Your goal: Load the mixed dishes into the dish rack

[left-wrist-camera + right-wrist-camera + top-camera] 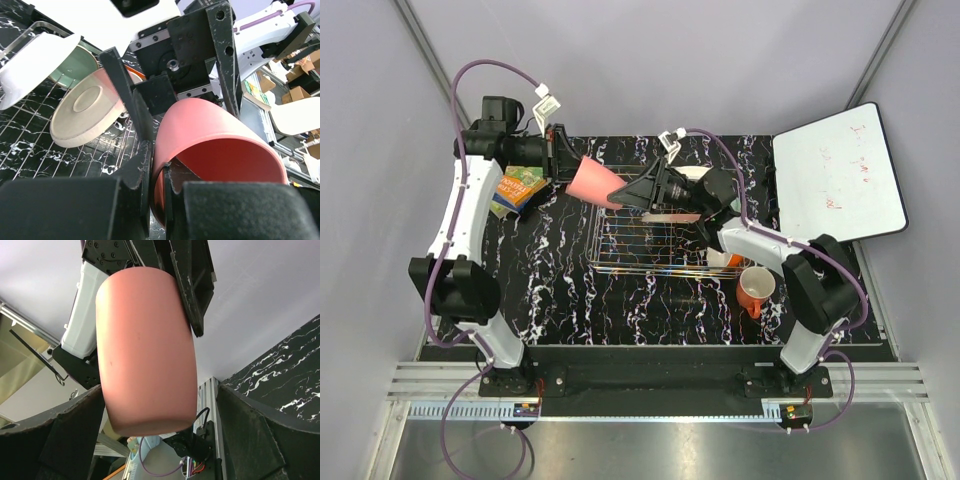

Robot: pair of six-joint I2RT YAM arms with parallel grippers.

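Note:
The pink tumbler (592, 180) (215, 135) (145, 350) hangs on its side above the far left corner of the dish rack (640, 245) (45, 160). My left gripper (565, 165) (157, 150) is shut on its rim, one finger inside and one outside. My right gripper (618, 192) (160, 440) stands open around the tumbler's closed base, its fingers (75, 435) on either side. A cream bowl (85, 112), a pale green bowl (75, 65) and a white plate (35, 65) lie in the rack. The orange mug (756, 290) stands on the table right of the rack.
An orange-green stack of books (517, 190) lies on the black marbled table (550, 300) under my left arm. A white board (835, 170) rests at the back right. Grey walls close in the back and sides.

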